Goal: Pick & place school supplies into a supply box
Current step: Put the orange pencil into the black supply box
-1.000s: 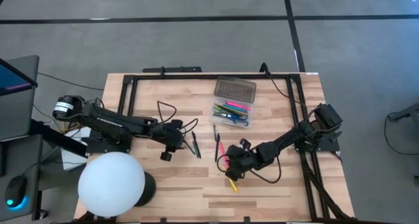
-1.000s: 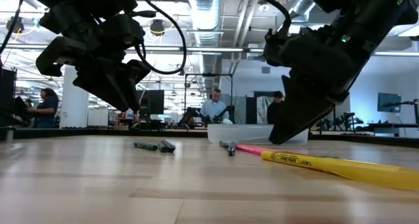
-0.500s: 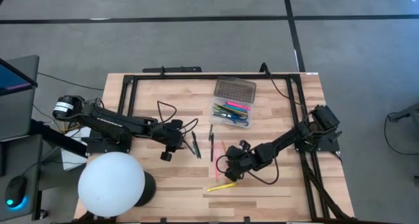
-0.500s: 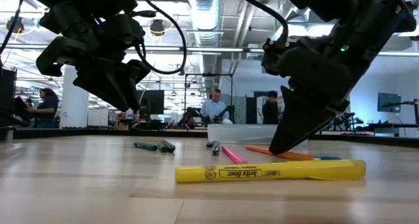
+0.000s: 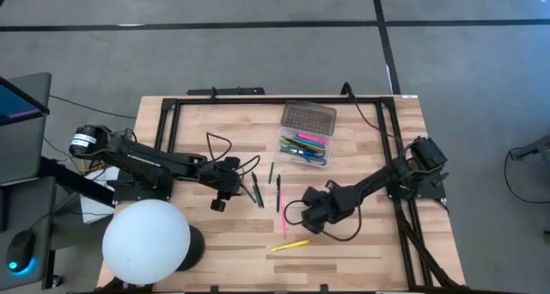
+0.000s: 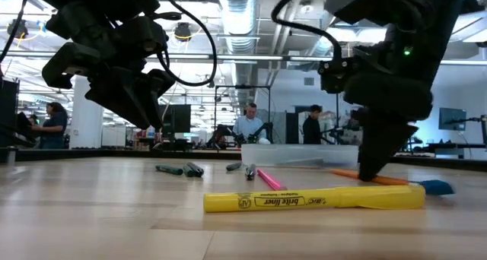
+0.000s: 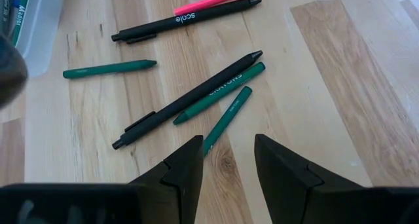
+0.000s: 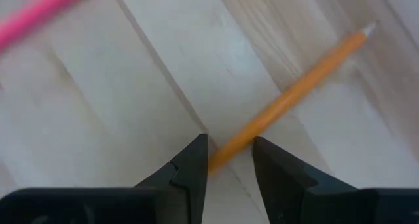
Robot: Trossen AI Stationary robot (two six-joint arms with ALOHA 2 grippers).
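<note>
The supply box [image 5: 304, 148] stands open near the table's far edge with pens inside, and its dotted lid [image 5: 308, 118] lies just beyond it. My right gripper [image 5: 311, 215] [image 8: 230, 152] points down, open. Its fingers stand on either side of one end of an orange pencil [image 8: 294, 93] [image 6: 373, 178] that lies flat on the table. A yellow highlighter [image 5: 290, 244] [image 6: 312, 200] lies nearer the table's near edge. My left gripper [image 5: 234, 184] [image 7: 229, 152] hovers open beside green and black pens [image 7: 209, 96] [image 5: 256, 189]. A pink pen [image 6: 268, 179] and a black pen [image 5: 278, 191] lie between the arms. My right gripper comes from above with one finger on each side of the orange pencil's near end [image 8: 226, 149], across its length. Whether the fingers touch it I cannot tell. The pencil lies flat on the table.
A black metal frame [image 5: 258, 101] runs along the table's far edge and sides. A white globe lamp [image 5: 146, 241] stands at the near left corner. Cables [image 5: 225, 148] lie by the left arm. A small blue piece [image 6: 437, 186] lies beyond the highlighter's end. People show in the room behind.
My right gripper moved a little toward the table's right and came more upright over the orange pencil. The yellow highlighter swung about and slid toward the near left, and now lies crosswise, clear of the gripper. The pink and black pens shifted leftward.
</note>
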